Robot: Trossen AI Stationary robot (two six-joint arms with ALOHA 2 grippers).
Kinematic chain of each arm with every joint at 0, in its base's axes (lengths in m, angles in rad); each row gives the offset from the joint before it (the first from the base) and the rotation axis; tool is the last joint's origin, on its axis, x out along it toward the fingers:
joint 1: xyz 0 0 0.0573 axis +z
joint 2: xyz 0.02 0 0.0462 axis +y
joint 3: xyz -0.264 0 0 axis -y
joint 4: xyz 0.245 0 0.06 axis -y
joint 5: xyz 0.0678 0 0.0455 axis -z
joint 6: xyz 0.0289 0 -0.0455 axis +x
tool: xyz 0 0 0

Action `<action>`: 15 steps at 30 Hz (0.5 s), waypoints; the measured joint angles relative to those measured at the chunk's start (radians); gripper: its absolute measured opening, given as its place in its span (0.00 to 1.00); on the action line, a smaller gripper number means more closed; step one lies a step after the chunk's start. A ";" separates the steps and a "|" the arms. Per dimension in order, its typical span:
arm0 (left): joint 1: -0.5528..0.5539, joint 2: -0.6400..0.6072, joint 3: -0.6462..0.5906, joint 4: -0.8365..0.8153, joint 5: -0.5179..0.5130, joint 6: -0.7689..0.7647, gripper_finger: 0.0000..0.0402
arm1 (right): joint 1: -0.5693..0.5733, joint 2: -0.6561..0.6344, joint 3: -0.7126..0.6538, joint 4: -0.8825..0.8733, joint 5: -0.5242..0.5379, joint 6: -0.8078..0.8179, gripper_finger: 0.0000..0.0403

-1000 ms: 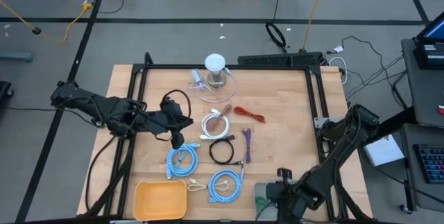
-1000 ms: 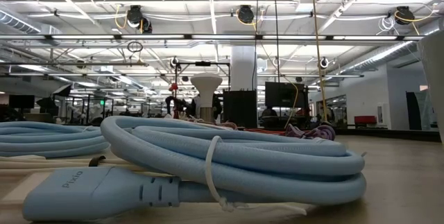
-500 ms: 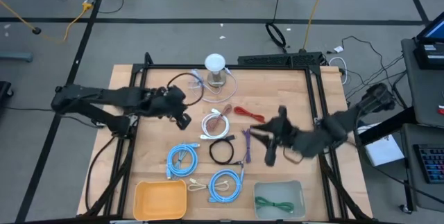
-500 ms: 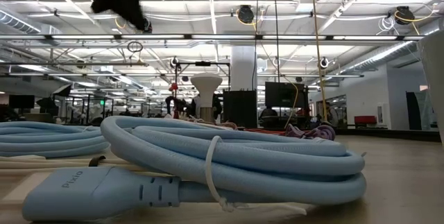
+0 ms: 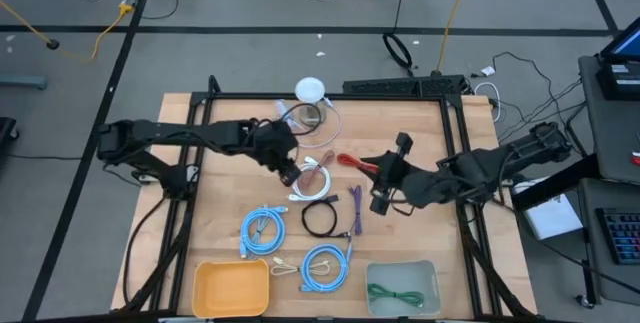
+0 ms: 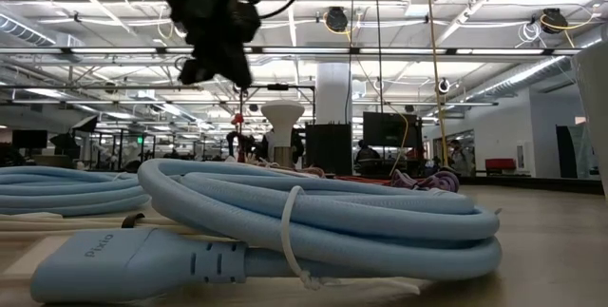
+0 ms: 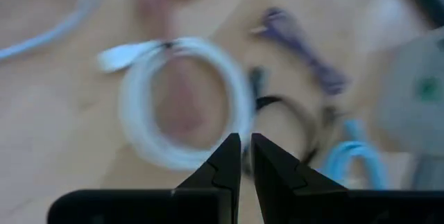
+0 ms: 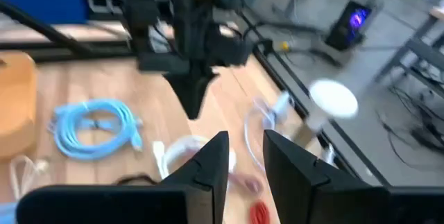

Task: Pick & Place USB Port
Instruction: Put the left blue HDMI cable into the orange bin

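Several bundled USB cables lie flat on the wooden table: a white coil [image 5: 311,177], a red one [image 5: 360,164], a black coil [image 5: 321,218], a purple one [image 5: 355,208] and two light-blue coils [image 5: 263,231] [image 5: 324,267]. My left gripper [image 5: 291,174] hangs shut well above the white coil's [image 7: 184,106] left side, tilted downward, and holds nothing. In the low view the left gripper [image 6: 201,71] shows high above the blue cable. My right gripper [image 5: 372,191] hovers right of the red cable, narrowly open and empty, facing my left arm [image 8: 194,44].
A yellow tray [image 5: 232,288] and a grey bin [image 5: 430,273] holding a green cable [image 5: 395,293] sit at the near edge. A white round-topped stand [image 5: 311,91] with a clear cable stands at the far edge. A black frame [image 5: 200,123] borders the table.
My left gripper has swung from the table's left side toward the middle and come down over the white coil. My right gripper has risen from the grey bin at the near edge and gone toward the far edge, ending beside the red cable; the green cable lies in the bin.
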State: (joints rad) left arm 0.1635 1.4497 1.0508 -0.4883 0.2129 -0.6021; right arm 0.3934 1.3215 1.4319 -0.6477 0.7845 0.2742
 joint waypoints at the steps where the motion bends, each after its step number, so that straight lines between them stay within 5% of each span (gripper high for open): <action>1: 0.000 0.012 0.000 0.031 0.021 -0.004 0.09 | -0.009 0.003 0.000 -0.022 0.001 0.023 0.20; 6: 0.008 0.041 0.002 -0.023 0.039 -0.037 0.18 | -0.057 0.004 0.000 -0.113 0.003 0.089 0.20; 15: 0.044 0.039 0.000 -0.370 -0.003 -0.073 0.54 | -0.117 0.001 0.000 -0.160 -0.032 0.091 0.20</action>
State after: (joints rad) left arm 0.2079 1.4891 1.0512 -0.8584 0.2100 -0.6750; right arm 0.2765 1.3228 1.4319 -0.8078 0.7528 0.3648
